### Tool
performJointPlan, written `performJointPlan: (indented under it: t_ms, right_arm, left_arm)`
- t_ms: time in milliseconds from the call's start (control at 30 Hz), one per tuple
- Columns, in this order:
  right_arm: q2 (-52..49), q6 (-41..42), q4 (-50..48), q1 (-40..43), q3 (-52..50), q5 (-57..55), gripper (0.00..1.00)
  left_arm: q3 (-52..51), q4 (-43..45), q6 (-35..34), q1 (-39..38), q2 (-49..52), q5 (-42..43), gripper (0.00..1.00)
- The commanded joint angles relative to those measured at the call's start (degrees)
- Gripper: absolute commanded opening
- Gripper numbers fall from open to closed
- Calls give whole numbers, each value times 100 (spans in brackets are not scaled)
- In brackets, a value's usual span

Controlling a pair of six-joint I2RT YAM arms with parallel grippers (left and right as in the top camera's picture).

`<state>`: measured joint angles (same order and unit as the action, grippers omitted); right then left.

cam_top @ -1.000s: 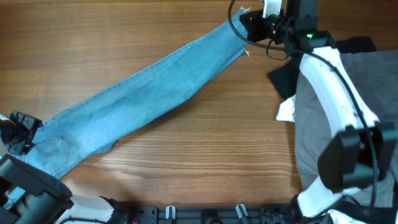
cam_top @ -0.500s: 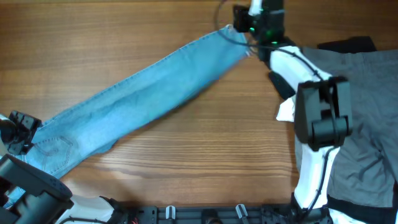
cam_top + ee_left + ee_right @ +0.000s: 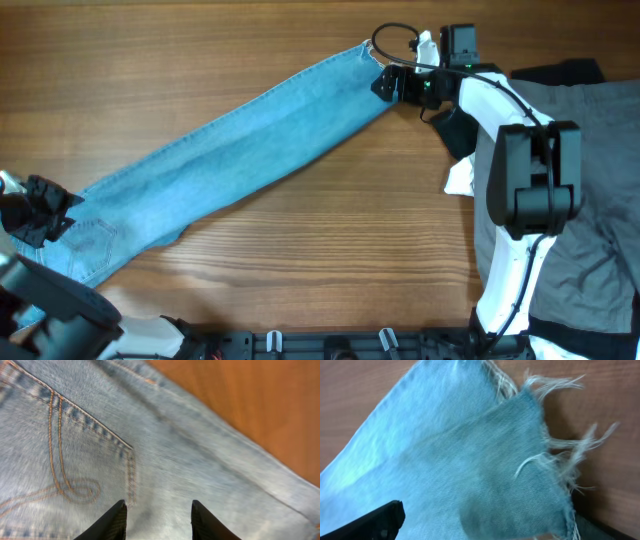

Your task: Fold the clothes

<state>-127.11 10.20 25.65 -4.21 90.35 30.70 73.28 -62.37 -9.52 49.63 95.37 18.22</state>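
Overhead: at eight o'clock the left pincer [image 3: 55, 208], tips narrowly parted, sits over the pocket end of the jeans [image 3: 240, 140], which cross the worktop [image 3: 300, 250] diagonally to one o'clock, where the right pincer [image 3: 392, 85], spread wide, straddles their frayed hem [image 3: 545, 455].

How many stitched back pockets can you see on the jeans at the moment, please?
1. A single stitched pocket shows at the waist end of the jeans, right by the left gripper. A second may lie hidden under the denim.
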Motion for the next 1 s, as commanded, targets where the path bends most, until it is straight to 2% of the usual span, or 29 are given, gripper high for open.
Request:
performJointPlan:
  t_ms: [0, 67, 167, 200, 233, 300, 333, 400, 467, 500, 633, 733, 800, 867, 900, 967]
  right_arm:
    - [925, -68, 492, -33, -11, 284, 100]
    - [1272, 31, 769, -151, -11, 284, 100]
    - [1130, -101, 595, -483, -92, 153, 100]
    - [1005, -459, 341, -695, -101, 151, 93]
    - [828, -605, -9, -909, -101, 61, 74]
    - [424, 0, -595, -1196, -101, -247, 32]
    - [157, 509, -914, -1316, -101, -258, 25]
    - [-457, 1600, -1624, -1427, -101, -229, 25]
    - [-713, 2444, -1480, -1255, -101, -293, 6]
    - [-669, 2653, -990, -1088, -101, -494, 5]
    - [22, 2859, 1731, -402, -101, -2839, 4]
    - [776, 2433, 2461, 26, -101, -3156, 4]
    - [1250, 2164, 2343, 146, -101, -2743, 4]
    - [1720, 1226, 1917, 149, -101, -1904, 17]
    - [2002, 817, 1784, 144, -101, -1436, 30]
    - [2459, 623, 1777, 144, -101, -837, 43]
  left_arm:
    - [256, -44, -619, 94, -1056, 7, 45]
    - [251, -337, -769, 85, -1244, -68, 41]
    - [59, -573, -767, 72, -1237, 24, 39]
    - [-170, -573, -697, 4, -1237, 186, 37]
    - [-328, -525, -442, -94, -1237, 330, 35]
    - [-498, -498, -61, -361, -1237, 431, 32]
    - [-544, -496, 151, -627, -1237, 431, 32]
    - [-546, -420, 188, -1178, -1237, 426, 32]
    - [-546, -210, 184, -1690, -1237, 426, 34]
    - [-546, -138, 184, -1845, -1237, 424, 36]
    - [-546, 94, 177, -2236, -1237, 170, 44]
    - [-546, 219, 179, -2288, -1233, 155, 49]
    - [-555, 212, 155, -2288, -1233, -57, 50]
    - [-590, 205, -393, -2258, -1204, -684, 57]
    - [-595, 247, -962, -2140, -1143, -1209, 69]
    - [-595, 629, -1176, -1720, -1016, -1386, 79]
